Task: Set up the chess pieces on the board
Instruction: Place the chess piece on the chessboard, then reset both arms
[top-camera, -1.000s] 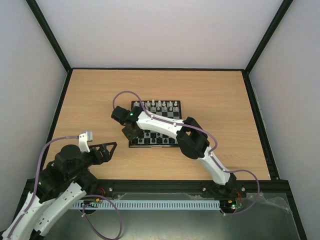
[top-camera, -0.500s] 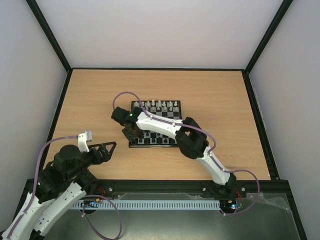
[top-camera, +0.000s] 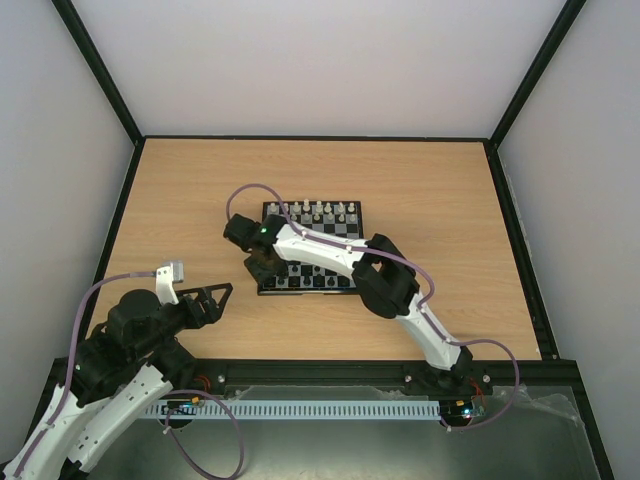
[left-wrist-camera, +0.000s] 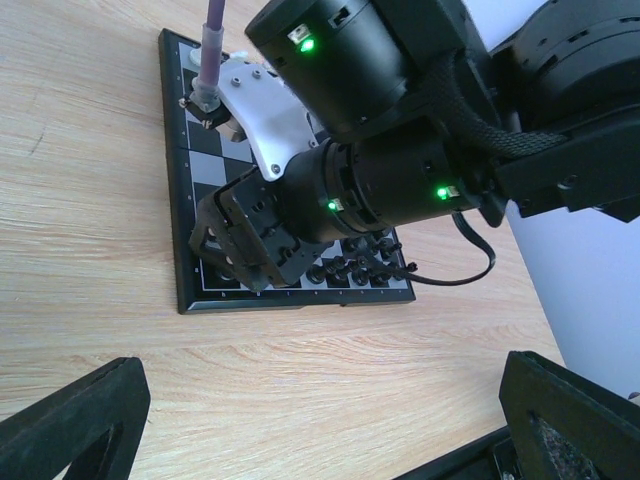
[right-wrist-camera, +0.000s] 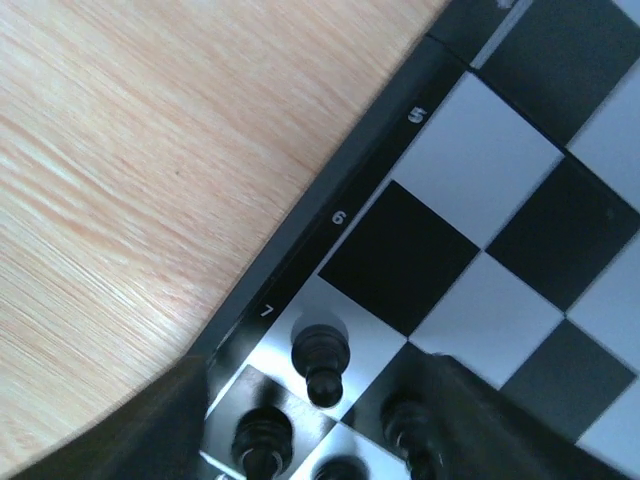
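Observation:
The board (top-camera: 345, 228) lies mid-table, with white chess pieces (top-camera: 318, 212) along its far row and black ones (left-wrist-camera: 360, 268) along its near row. My right gripper (top-camera: 262, 265) hovers low over the board's near-left corner. In the right wrist view it (right-wrist-camera: 325, 410) is open, its blurred fingers (right-wrist-camera: 160, 420) on either side of a black pawn (right-wrist-camera: 320, 360). The pawn stands upright on a pale square by the "7" mark, touching neither finger. More black pieces (right-wrist-camera: 262, 435) stand just behind it. My left gripper (top-camera: 215, 297) is open and empty, left of the board above bare wood.
The right arm (top-camera: 330, 255) stretches diagonally over the board and hides much of its middle. A purple cable (top-camera: 250, 190) loops off its wrist. A black frame (top-camera: 320, 368) edges the near side of the wooden table (top-camera: 430, 200).
The right gripper's jaws have parted and let go of the black pawn, which now stands on its square. Neither arm has visibly shifted.

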